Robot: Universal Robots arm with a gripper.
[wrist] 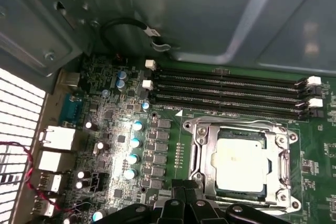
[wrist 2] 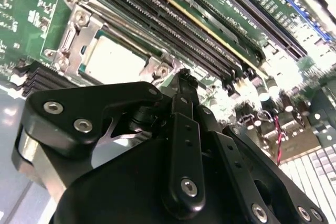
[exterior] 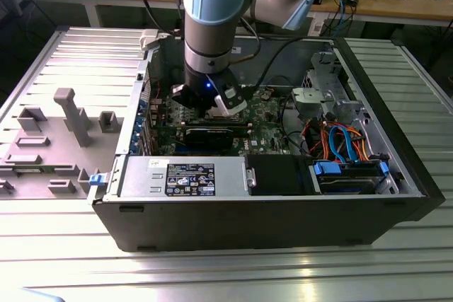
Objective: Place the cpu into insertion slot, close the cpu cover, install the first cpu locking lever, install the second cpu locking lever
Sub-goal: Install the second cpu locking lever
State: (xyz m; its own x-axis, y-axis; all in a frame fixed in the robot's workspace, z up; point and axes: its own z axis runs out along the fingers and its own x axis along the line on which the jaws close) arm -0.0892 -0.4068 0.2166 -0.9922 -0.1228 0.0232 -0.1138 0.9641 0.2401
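Note:
The cpu (wrist: 239, 163) (wrist 2: 113, 59), a silvery square chip, lies seated in the insertion slot (wrist: 239, 125) on the green board. The cpu cover (wrist: 206, 156) (wrist 2: 72, 38), a thin metal frame, lies flat around the chip's edges. A thin lever rod (wrist 2: 121, 22) runs along one side of the socket. My gripper (wrist: 185, 188) (wrist 2: 184, 75) hangs just off the socket's edge with its black fingers pressed together and nothing between them. In the exterior view the gripper (exterior: 212, 102) is low inside the open computer case.
Long black memory slots (wrist: 231, 90) run beside the socket. Capacitors (wrist: 134, 142) and rear ports (wrist: 55, 140) sit on its other side. A black graphics card (exterior: 209, 134), a power supply (exterior: 184, 175), a drive cage (exterior: 325, 97) and coloured cables (exterior: 340, 139) crowd the case.

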